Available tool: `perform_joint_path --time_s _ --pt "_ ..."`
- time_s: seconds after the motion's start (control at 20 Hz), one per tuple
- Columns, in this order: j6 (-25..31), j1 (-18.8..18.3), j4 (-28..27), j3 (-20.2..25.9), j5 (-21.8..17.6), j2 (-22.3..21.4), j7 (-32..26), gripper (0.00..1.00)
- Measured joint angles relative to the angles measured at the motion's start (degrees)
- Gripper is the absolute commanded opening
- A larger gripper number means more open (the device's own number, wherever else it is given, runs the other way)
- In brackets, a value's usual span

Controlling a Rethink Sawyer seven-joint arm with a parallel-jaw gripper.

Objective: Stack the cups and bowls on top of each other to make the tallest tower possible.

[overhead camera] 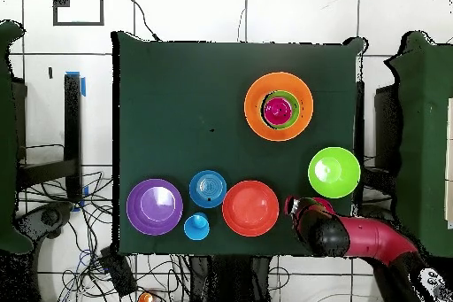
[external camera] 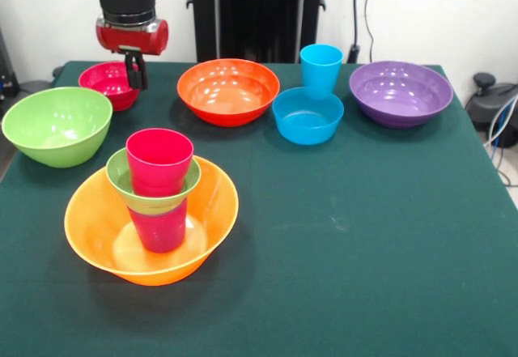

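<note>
The tower stands in the large orange bowl (external camera: 91, 229) (overhead camera: 256, 95): a purple-magenta cup (external camera: 161, 229), the small lime green bowl (external camera: 118, 179) on it, and the red-pink cup (external camera: 159, 156) on top. My gripper (external camera: 136, 87) (overhead camera: 299, 209) is down at the right rim of the small pink-red bowl (external camera: 107, 82), which sits on the table at the far left. The fingers stand close together, astride the rim. In the overhead view the arm hides most of that bowl. The sky blue cup (external camera: 320, 67) (overhead camera: 196, 226) stands behind the small blue bowl (external camera: 307, 118) (overhead camera: 208, 189).
The large lime green bowl (external camera: 57, 125) (overhead camera: 333, 172) sits left of the tower. The red-orange bowl (external camera: 228, 90) (overhead camera: 250, 208) and the purple bowl (external camera: 401, 91) (overhead camera: 154, 206) lie along the far side. The robot's dark pedestal (external camera: 257, 13) stands behind them.
</note>
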Motion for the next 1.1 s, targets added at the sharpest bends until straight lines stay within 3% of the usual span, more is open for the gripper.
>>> perform_joint_path --time_s 0.45,0.5,1.1 --pt "0.0 0.0 0.0 0.1 0.0 -0.4 0.0 0.0" --pt "0.0 0.0 0.0 0.1 0.0 -0.9 0.0 1.0" --pt "0.0 -0.2 0.0 0.2 0.0 -2.5 0.0 1.0"
